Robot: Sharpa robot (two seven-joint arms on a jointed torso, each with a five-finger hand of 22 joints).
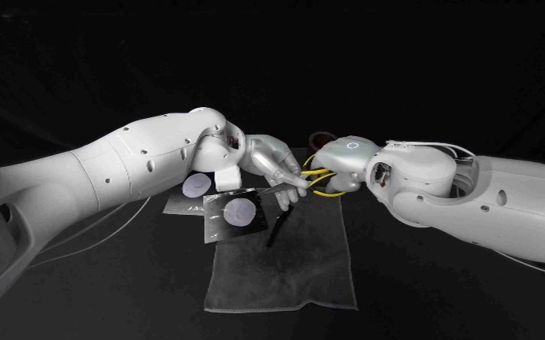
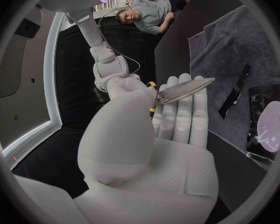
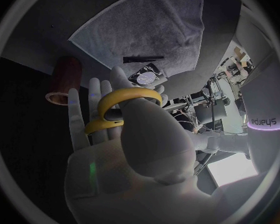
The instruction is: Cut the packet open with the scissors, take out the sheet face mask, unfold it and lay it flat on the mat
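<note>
Right robot hand (image 3: 143, 139) around smooth yellow-looped scissors (image 3: 129, 91)

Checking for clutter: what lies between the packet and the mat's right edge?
In the head view, a thin black strip beside the packet; beyond it, bare mat.

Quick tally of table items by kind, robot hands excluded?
Yellow-handled metal scissors: 1
Dark glossy packets with pale round labels: 2, one partly hidden
Thin black cut-off strip: 1
Grey cloth mat: 1
Brown cylinder: 1
Total: 6
</note>
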